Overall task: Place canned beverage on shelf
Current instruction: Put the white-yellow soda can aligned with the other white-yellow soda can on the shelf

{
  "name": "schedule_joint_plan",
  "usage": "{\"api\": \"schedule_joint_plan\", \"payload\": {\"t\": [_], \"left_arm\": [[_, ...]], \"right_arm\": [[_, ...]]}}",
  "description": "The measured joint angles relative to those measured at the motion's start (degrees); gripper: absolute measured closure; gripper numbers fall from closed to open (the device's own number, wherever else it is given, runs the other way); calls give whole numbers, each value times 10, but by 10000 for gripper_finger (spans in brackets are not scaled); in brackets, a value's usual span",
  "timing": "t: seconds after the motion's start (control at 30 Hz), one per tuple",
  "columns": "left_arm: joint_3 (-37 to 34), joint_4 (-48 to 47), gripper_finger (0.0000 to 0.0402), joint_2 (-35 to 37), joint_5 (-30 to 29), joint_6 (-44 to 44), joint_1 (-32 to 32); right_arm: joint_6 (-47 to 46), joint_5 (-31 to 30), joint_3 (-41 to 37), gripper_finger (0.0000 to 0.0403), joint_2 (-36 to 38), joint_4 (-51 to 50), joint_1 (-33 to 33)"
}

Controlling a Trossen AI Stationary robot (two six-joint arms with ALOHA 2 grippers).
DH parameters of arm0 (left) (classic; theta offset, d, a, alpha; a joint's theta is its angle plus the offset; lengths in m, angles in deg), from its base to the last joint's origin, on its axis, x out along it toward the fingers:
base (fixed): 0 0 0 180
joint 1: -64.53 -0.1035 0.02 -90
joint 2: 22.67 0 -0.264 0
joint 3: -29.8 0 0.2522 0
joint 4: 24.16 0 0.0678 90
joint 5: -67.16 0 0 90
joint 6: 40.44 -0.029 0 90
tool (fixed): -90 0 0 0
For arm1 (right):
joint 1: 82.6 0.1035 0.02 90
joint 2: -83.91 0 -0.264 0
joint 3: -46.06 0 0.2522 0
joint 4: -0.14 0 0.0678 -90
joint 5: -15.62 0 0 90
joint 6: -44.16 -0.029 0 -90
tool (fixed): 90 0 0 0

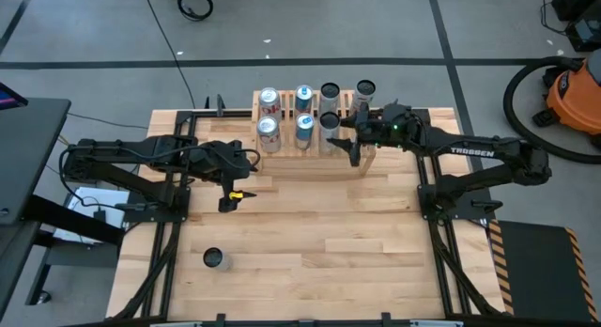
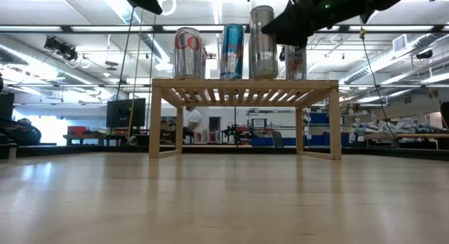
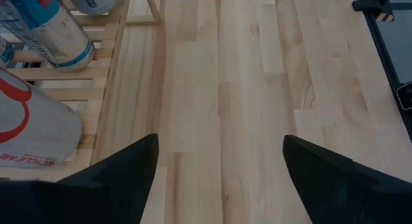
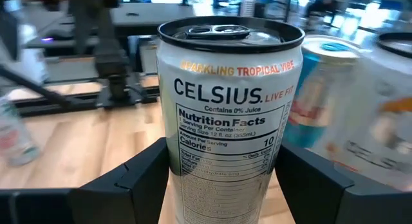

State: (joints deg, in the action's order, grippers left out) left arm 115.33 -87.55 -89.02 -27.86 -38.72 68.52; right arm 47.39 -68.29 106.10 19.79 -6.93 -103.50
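While atop 1 shelf (image 2: pixel 245 83), 7 cans (image 1: pixel 268 130)

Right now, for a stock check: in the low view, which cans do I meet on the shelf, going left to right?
red-and-silver can → blue can → tall silver can → red-marked can

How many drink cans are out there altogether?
8 cans: four in the shelf's back row, three in its front row, the rightmost by the right gripper, one on the table. The arm may hide another.

Light-wood shelf (image 2: pixel 245 85); silver Celsius can (image 4: pixel 228 114), black lettering; red-and-silver can (image 2: pixel 186 53); blue can (image 2: pixel 232 52).
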Motion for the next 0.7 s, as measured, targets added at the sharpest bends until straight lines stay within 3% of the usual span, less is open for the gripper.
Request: {"api": "schedule_joint_plan", "payload": {"t": [0.23,0.7], "left_arm": [[0,0,67,0,0,0,0],[0,-1,67,0,0,-24,0]], "right_arm": [[41,111,0,141,0,0,-34],[108,243,1,141,0,-8,-99]]}}
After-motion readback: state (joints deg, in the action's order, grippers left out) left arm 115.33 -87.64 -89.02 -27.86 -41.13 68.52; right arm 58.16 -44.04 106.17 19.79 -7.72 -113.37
